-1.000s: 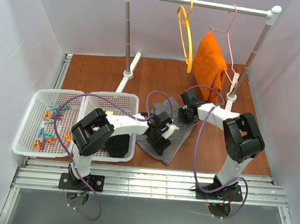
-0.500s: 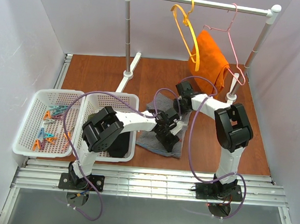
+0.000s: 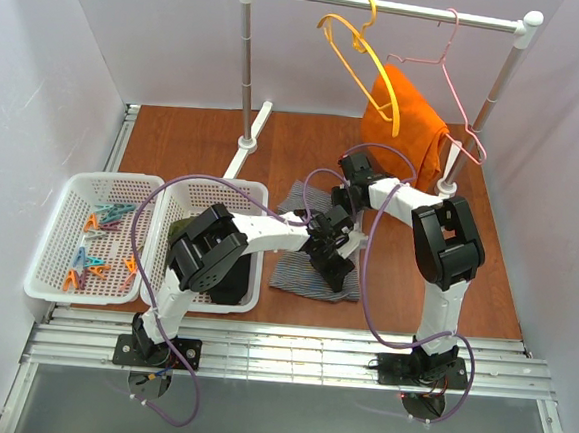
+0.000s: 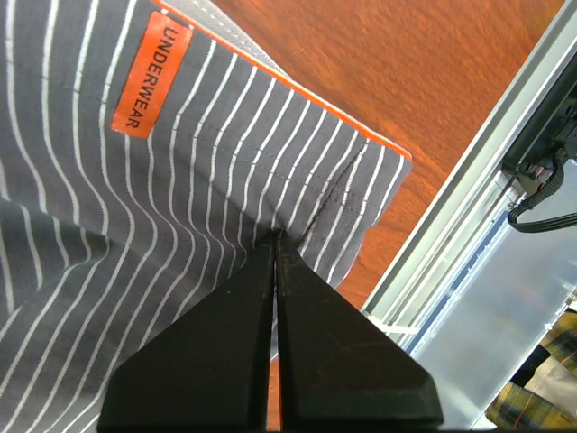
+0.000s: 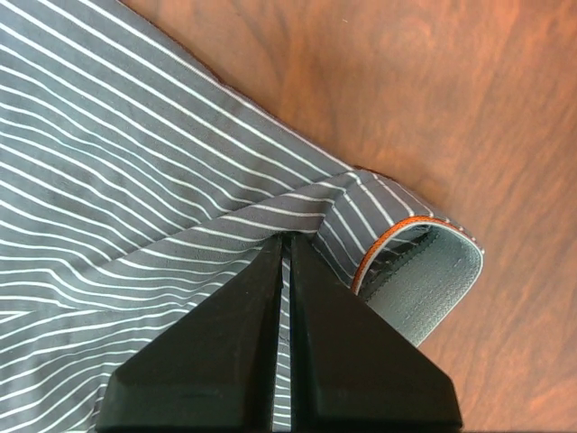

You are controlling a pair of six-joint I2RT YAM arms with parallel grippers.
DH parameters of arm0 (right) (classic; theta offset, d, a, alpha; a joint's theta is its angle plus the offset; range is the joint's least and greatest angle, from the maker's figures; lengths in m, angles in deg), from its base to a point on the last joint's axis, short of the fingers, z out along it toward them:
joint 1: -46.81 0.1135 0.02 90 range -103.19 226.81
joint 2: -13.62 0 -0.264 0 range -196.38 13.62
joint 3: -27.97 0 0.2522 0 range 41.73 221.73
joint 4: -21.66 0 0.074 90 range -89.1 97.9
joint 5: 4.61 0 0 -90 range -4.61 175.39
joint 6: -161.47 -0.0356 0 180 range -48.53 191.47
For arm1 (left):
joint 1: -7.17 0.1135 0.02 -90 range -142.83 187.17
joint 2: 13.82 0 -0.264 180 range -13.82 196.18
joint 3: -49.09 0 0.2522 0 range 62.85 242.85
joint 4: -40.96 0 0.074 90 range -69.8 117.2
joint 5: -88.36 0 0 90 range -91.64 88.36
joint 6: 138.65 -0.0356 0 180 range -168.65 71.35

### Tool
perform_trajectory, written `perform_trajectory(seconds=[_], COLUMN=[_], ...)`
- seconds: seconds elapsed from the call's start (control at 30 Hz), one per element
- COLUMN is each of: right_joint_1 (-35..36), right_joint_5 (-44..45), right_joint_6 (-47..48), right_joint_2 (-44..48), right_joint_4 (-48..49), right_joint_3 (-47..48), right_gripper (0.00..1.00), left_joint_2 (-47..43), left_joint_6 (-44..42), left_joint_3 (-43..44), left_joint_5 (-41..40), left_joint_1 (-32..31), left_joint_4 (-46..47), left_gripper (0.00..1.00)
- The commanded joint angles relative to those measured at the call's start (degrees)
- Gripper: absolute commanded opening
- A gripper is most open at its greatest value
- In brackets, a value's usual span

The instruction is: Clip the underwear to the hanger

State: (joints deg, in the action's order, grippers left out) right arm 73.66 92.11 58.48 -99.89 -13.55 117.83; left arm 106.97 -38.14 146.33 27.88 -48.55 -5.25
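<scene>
Left tool and right tool are each clamped on a pinch of the underwear, which lies on the counter.

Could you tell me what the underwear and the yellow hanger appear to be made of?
The underwear looks like soft matte fabric, grey with thin white stripes: it creases, shows stitched seams and a sewn orange label. The hanger looks like smooth yellow-orange plastic, judging by its even colour and thin rigid curves, though it is too small to be sure.
</scene>
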Motion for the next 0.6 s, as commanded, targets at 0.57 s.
perform_trajectory(seconds=[0.57], right_joint_1=[1.98], right_joint_5=[-6.98], right_joint_6=[2.09], right_joint_2=[4.95], right_joint_4=[0.89], right_joint_3=[-2.00], right_gripper=[0.01], left_joint_2=[-3.36], left_joint_6=[1.27], left_joint_3=[1.16], left_joint_5=[-9.81], left_joint_1=[-0.26], left_joint_4=[1.24], left_gripper=[0.00])
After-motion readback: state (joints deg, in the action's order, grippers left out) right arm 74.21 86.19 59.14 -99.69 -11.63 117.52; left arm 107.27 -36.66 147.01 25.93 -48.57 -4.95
